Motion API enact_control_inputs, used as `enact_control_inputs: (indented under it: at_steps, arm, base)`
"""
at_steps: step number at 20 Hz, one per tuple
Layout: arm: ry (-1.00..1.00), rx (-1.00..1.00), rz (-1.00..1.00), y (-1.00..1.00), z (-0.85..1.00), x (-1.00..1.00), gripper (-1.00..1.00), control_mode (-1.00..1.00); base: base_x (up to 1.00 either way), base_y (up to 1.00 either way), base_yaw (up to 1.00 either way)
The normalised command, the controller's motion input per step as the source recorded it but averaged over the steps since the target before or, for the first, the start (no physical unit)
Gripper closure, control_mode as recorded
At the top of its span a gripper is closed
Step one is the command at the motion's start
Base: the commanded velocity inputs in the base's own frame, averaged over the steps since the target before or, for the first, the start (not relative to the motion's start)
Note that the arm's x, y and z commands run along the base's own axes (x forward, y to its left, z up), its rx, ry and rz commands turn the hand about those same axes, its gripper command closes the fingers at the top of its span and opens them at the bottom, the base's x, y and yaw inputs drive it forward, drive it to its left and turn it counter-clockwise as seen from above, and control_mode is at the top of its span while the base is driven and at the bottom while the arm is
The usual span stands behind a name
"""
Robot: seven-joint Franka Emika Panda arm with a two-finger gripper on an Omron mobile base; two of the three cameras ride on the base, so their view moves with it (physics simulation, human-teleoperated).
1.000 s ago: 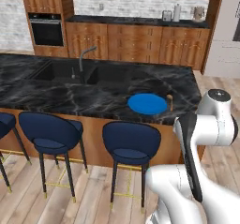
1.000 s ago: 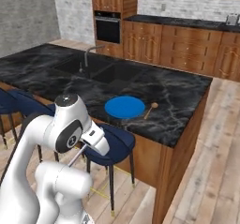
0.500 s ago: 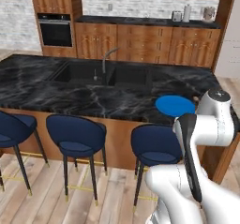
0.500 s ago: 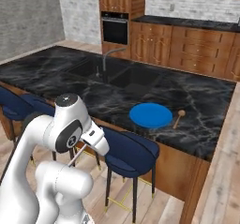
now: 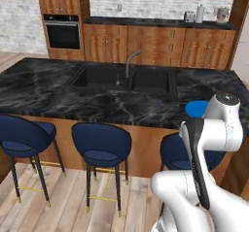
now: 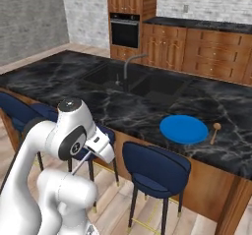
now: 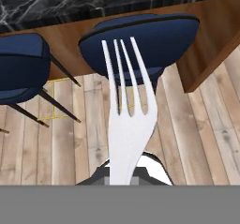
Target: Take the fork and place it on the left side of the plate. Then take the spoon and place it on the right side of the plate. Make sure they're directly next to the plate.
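My gripper (image 7: 127,174) is shut on the fork (image 7: 125,124). The silver tines point away from the hand, over the wooden floor and a blue stool. In the right base view the hand (image 6: 100,148) is tucked low in front of the island, with the thin fork (image 6: 82,159) slanting down from it. The blue plate (image 6: 183,129) lies on the black marble island near its front edge, far to the right of the hand. It also peeks out behind my arm as the plate (image 5: 196,108). A small wooden spoon (image 6: 215,132) lies just right of the plate.
Blue stools (image 5: 101,143) (image 6: 156,166) line the island's front edge. A sink with a faucet (image 5: 127,68) is set into the counter (image 5: 58,95). Wooden cabinets and an oven (image 5: 62,32) stand along the back wall.
The base has driven left along the island, so the whole scene has slid to the right in both base views. The arm holds its tucked pose with the fork still gripped.
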Motion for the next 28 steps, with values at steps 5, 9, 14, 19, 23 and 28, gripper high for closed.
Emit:
enact_control_inputs:
  at_steps: [5,9,14,19,23,28]
  arm:
    - [0.00,0.00,0.00,0.00,0.00,0.00,1.00,1.00]
    - [0.00,0.00,0.00,0.00,0.00,0.00,1.00,1.00]
    - [0.00,0.00,0.00,0.00,0.00,0.00,1.00,1.00]
    - [0.00,0.00,0.00,0.00,0.00,0.00,1.00,1.00]
    - [0.00,0.00,0.00,0.00,0.00,0.00,1.00,1.00]
    - [0.03,0.00,-0.09,0.09,0.00,0.09,1.00,-1.00]
  base:
    - [0.52,0.34,-0.13]
    - [0.59,0.16,-0.23]
    - [0.54,0.08,-0.28]
    - [0.41,0.04,-0.28]
    - [0.22,0.10,-0.26]
    - [0.07,0.12,-0.15]
